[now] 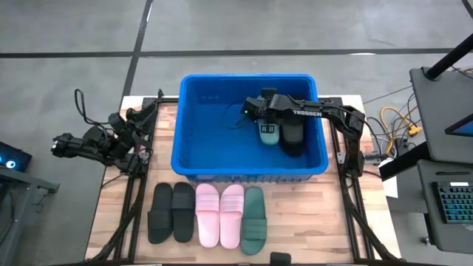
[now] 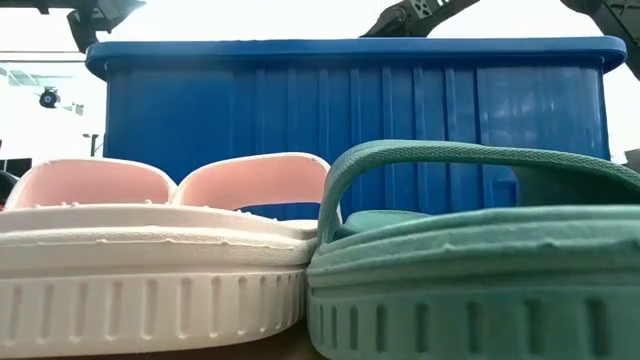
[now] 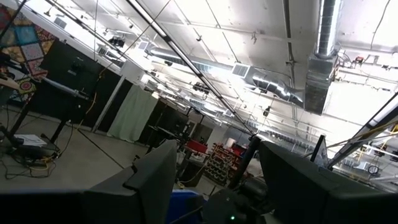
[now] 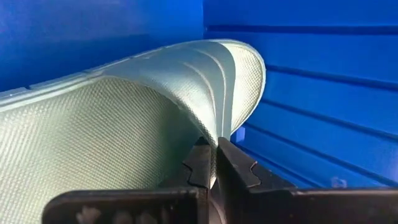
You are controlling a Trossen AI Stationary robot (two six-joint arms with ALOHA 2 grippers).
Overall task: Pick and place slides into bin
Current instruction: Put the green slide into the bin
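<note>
The right gripper [image 4: 211,167] is inside the blue bin [image 1: 194,164], its fingers pinched shut on the strap of a green sandal [image 1: 267,131], beside a black sandal [image 1: 293,136] lying in the bin. In front of the bin, 5 sandals lie in a row on the table [image 1: 310,222]: 2 black [image 1: 171,212], 2 pink [image 1: 219,214], 1 green [image 1: 254,219]. The left gripper [image 1: 66,145] waits left of the bin, fingers spread and holding nothing.
</note>
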